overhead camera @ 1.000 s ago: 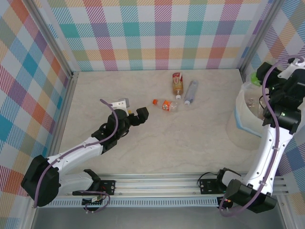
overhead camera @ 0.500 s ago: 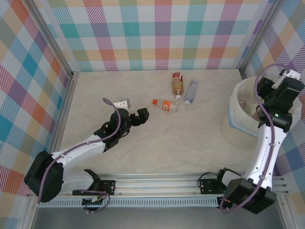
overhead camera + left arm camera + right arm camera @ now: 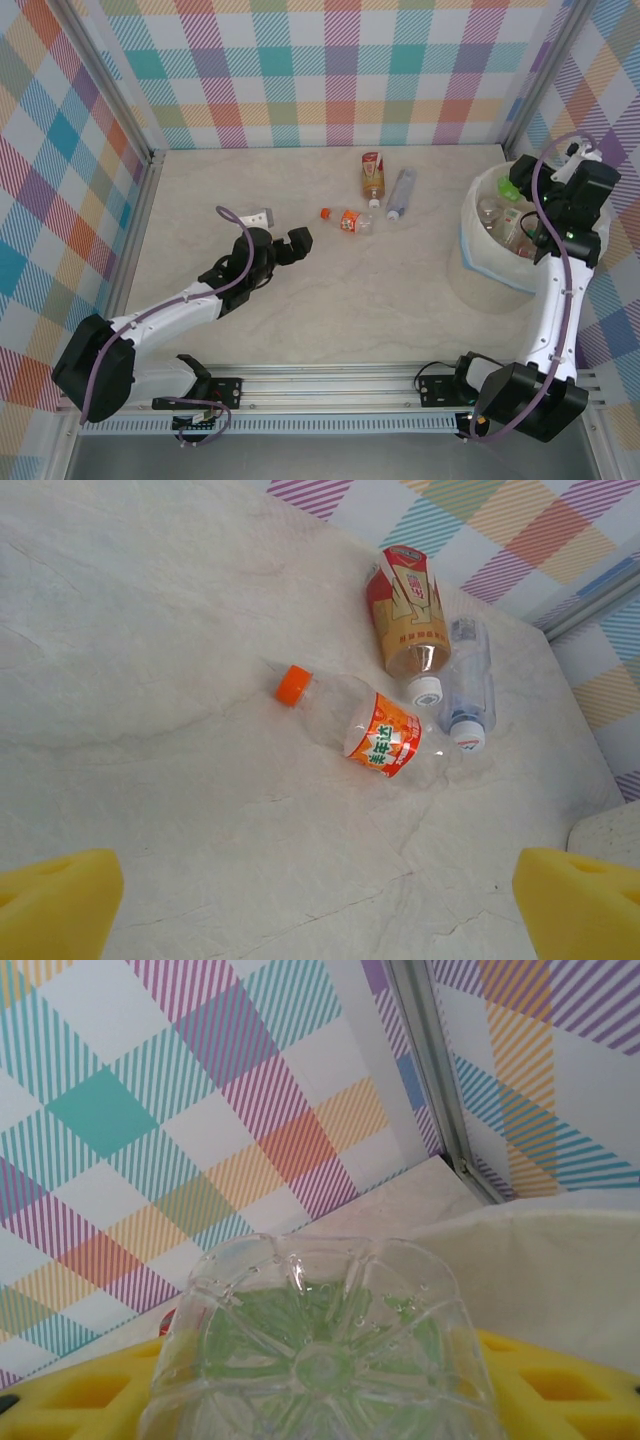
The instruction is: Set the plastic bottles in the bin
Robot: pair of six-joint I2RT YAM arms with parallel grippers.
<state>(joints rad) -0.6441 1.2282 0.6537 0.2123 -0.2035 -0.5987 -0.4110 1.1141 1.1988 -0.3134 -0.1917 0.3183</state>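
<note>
Three plastic bottles lie on the table. One has an orange label and cap (image 3: 350,220) (image 3: 385,732), one a tan and red label (image 3: 372,175) (image 3: 410,615), and one is clear with a white cap (image 3: 401,192) (image 3: 468,685). My left gripper (image 3: 281,230) (image 3: 320,920) stands open, just short of the orange bottle, nothing between its yellow pads (image 3: 55,905). The bin (image 3: 478,262) (image 3: 560,1260) at the right holds several bottles (image 3: 500,215). My right gripper (image 3: 545,205) (image 3: 320,1400) hangs over the bin, its jaws around a clear green-labelled bottle (image 3: 320,1350) (image 3: 512,187).
Checked walls close the table at the back and on both sides, with metal posts in the corners (image 3: 435,1070). The bin stands close against the right wall. A rail (image 3: 330,385) runs along the near edge between the arm bases.
My right arm has come down further over the bin's mouth with the bottle, and its jaws have widened. The left arm has barely moved.
</note>
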